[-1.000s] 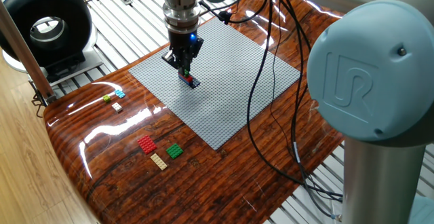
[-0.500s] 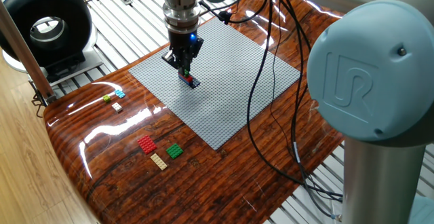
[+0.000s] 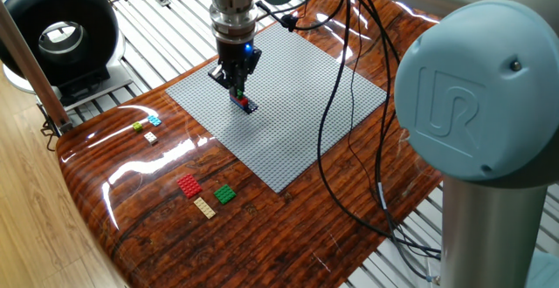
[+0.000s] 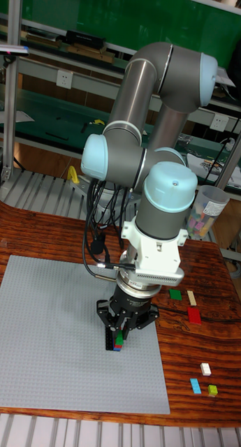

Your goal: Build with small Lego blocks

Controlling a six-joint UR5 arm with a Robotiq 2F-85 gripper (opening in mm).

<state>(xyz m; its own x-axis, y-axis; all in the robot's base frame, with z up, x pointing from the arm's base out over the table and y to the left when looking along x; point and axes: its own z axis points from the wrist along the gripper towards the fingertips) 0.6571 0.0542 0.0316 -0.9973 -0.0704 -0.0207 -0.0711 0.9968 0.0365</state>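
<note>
A short stack of small Lego blocks (image 3: 245, 105), green over blue, red and dark, stands on the grey baseplate (image 3: 297, 122) near its left middle. My gripper (image 3: 238, 92) points straight down on it, its fingers closed around the stack's top. In the tall fixed view the gripper (image 4: 118, 336) holds the stack (image 4: 118, 342) between its black fingers. Loose blocks lie on the wood: red (image 3: 189, 185), tan (image 3: 204, 207), green (image 3: 225, 194), light blue (image 3: 155, 120), yellow-green (image 3: 137, 126) and white (image 3: 150, 137).
Black cables (image 3: 349, 105) hang from the arm across the baseplate's right side. A black ring-shaped device (image 3: 57, 30) stands at the far left beyond the table edge. A clear cup of coloured pieces (image 4: 204, 209) sits behind the arm.
</note>
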